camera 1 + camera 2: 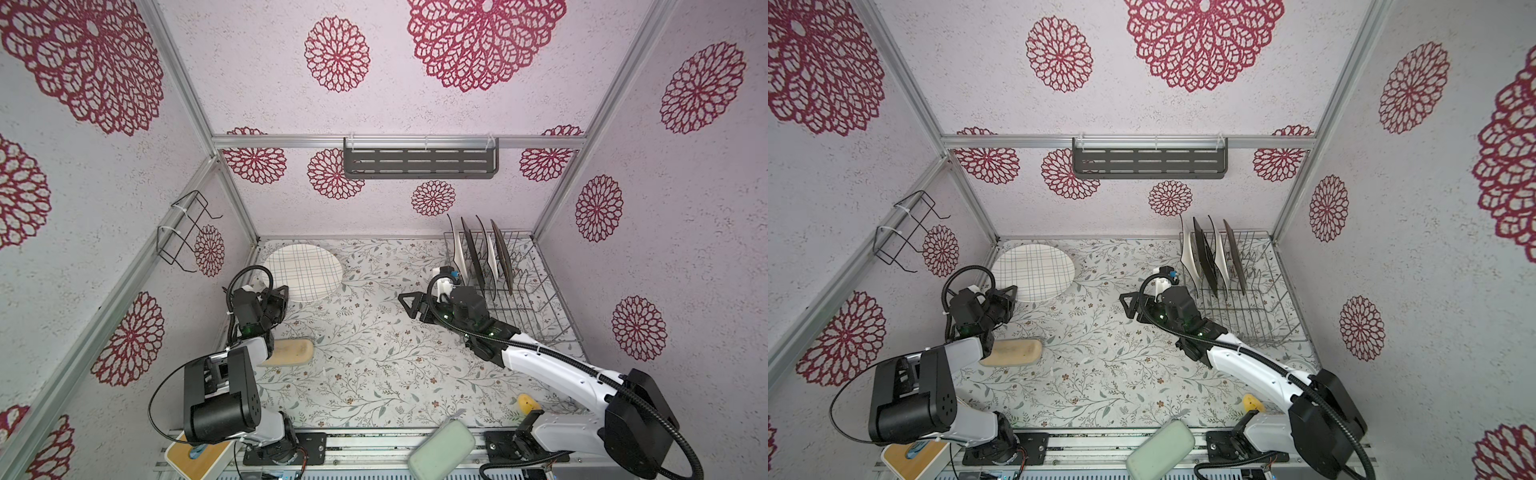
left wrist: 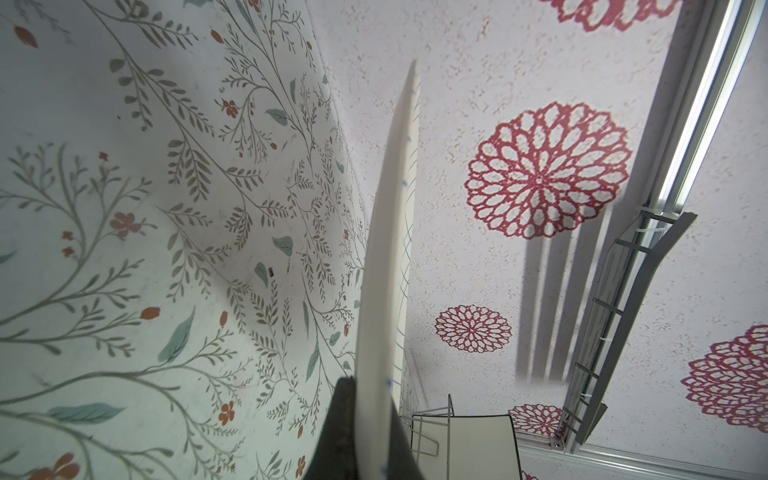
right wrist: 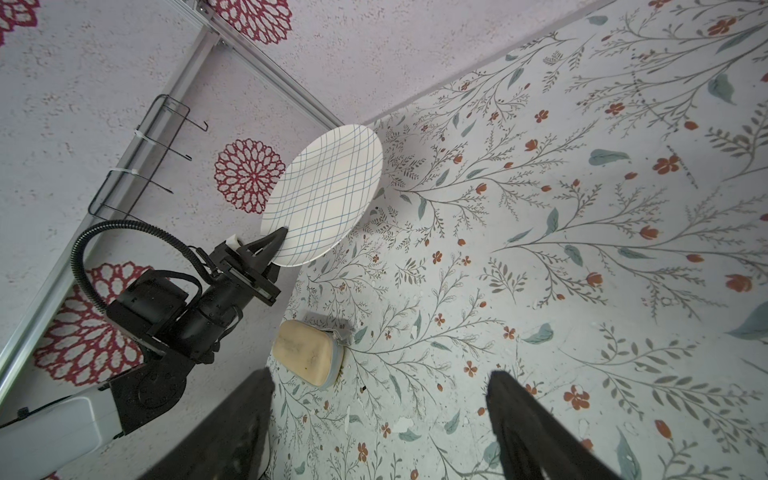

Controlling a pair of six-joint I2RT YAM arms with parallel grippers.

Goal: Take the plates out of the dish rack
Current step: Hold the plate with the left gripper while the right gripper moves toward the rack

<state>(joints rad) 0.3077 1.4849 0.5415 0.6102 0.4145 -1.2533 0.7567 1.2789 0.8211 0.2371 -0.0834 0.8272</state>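
L gripper (image 3: 280,237) clamped on rim of round grid plate (image 1: 303,272), tilted near far-left corner of surface (image 1: 374,353). R gripper (image 3: 379,374) jaws apart, empty, beside dish rack (image 1: 536,303) at far-right corner. Four plates (image 1: 482,257) stand edge-on inside, overlapping, so patterns unclear.

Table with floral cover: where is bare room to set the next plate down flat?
Free: the middle, between the round cream grid-lined plate, the beige oval pad and the silver wire dish rack. Crowded: the right back corner, around the rack.

racked plates (image 1: 473,255) overlapping, tan pad (image 1: 293,352) partly hidden
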